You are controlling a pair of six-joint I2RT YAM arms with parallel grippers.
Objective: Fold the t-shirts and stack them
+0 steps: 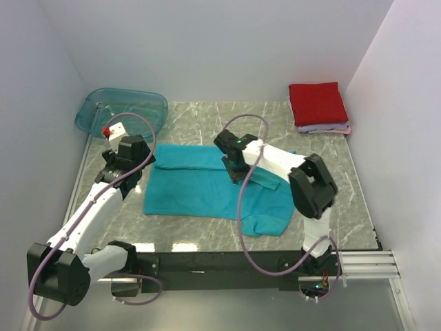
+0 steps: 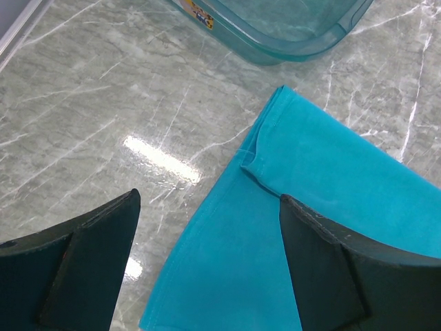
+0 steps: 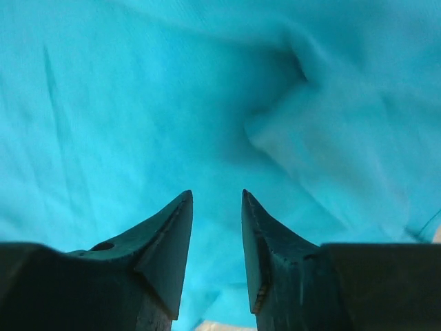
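A teal t-shirt [image 1: 200, 186] lies spread on the marble table, partly folded, with a sleeve at the front right. My left gripper [image 1: 136, 160] hangs over the shirt's back left corner. In the left wrist view it [image 2: 209, 198] is wide open and empty above the shirt's edge [image 2: 324, 186]. My right gripper [image 1: 234, 169] is over the shirt's middle. In the right wrist view it [image 3: 216, 193] is open by a narrow gap, close above the teal cloth [image 3: 138, 103], with nothing gripped. A red folded shirt [image 1: 317, 103] lies on a lilac folded shirt [image 1: 327, 128] at the back right.
A see-through teal plastic tub [image 1: 120, 110] stands at the back left, just behind the left gripper; it also shows in the left wrist view [image 2: 275, 27]. White walls close in the table [image 1: 207, 114] on three sides. A black rail runs along the near edge.
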